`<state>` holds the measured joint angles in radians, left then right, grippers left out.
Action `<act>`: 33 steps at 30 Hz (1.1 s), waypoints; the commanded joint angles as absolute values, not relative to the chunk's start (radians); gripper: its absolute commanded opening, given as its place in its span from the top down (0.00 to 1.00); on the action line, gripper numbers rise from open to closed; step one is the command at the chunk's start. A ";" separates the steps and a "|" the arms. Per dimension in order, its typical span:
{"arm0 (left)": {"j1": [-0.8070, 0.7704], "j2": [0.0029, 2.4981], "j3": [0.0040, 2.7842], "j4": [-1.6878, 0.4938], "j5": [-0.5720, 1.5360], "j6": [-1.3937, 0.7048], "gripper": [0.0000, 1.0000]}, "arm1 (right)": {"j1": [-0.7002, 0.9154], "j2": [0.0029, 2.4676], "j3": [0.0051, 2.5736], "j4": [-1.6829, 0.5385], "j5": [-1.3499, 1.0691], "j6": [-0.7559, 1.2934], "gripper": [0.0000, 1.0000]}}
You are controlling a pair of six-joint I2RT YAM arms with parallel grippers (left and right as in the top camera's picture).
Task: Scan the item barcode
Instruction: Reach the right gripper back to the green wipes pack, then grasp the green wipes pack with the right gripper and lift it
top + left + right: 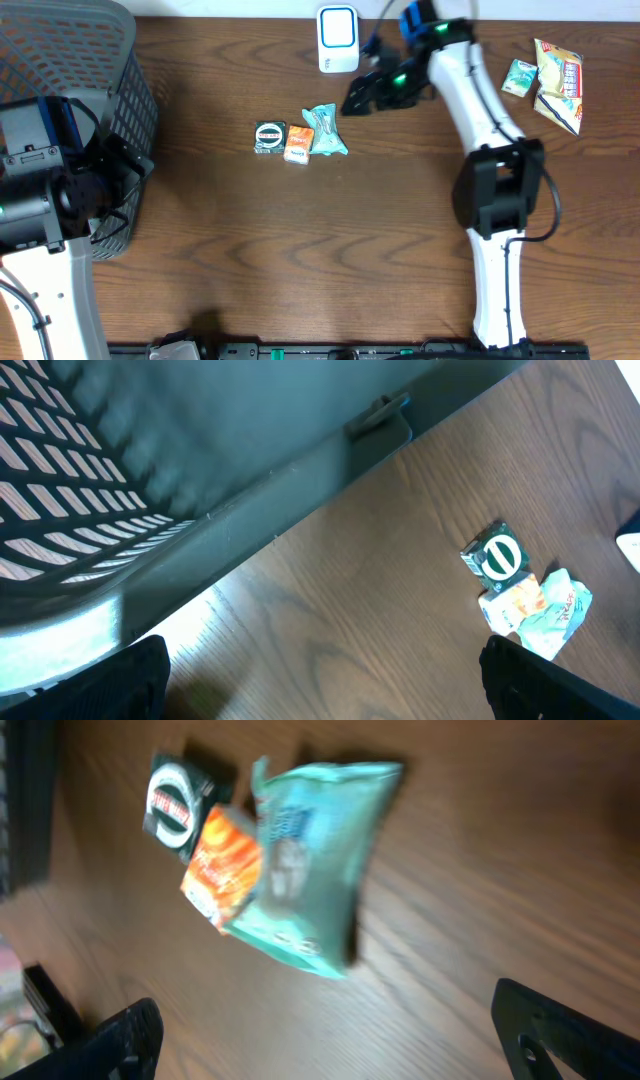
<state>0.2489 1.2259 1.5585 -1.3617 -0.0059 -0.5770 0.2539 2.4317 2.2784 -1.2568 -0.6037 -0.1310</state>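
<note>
A teal packet (327, 131) lies flat on the wooden table, touching an orange packet (298, 144) that lies between it and a dark green box (269, 137). In the right wrist view, the teal packet (310, 860) lies ahead of my right gripper (330, 1040), which is open and empty. In the overhead view, the right gripper (362, 92) hovers just right of the packets and below the white scanner (338, 38). My left gripper (325, 685) is open and empty beside the basket (150, 480), far left of the packets (530, 595).
A grey mesh basket (110, 60) fills the table's left end, with my left arm (50, 190) against it. One more snack packet (556, 80) and a small green one (519, 77) lie at the back right. The right arm's base (435, 351) stands right of centre.
</note>
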 commanded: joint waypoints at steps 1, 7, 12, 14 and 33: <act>0.254 1.221 1.569 -1.365 -0.012 -0.581 0.03 | 0.342 2.424 2.218 -1.210 -0.548 -0.125 0.01; 0.254 1.221 1.569 -1.365 -0.012 -0.581 0.02 | 0.480 2.424 2.151 -1.095 -0.220 0.107 0.01; 0.254 1.221 1.569 -1.365 -0.012 -0.581 0.02 | 0.506 2.424 2.152 -1.003 -0.179 0.240 0.01; 0.254 1.221 1.569 -1.365 -0.012 -0.581 0.03 | 0.507 2.424 2.152 -0.987 -0.202 0.263 0.01; 0.254 1.221 1.569 -1.365 -0.012 -0.581 0.02 | 0.519 2.424 2.146 -1.009 -0.007 0.324 0.41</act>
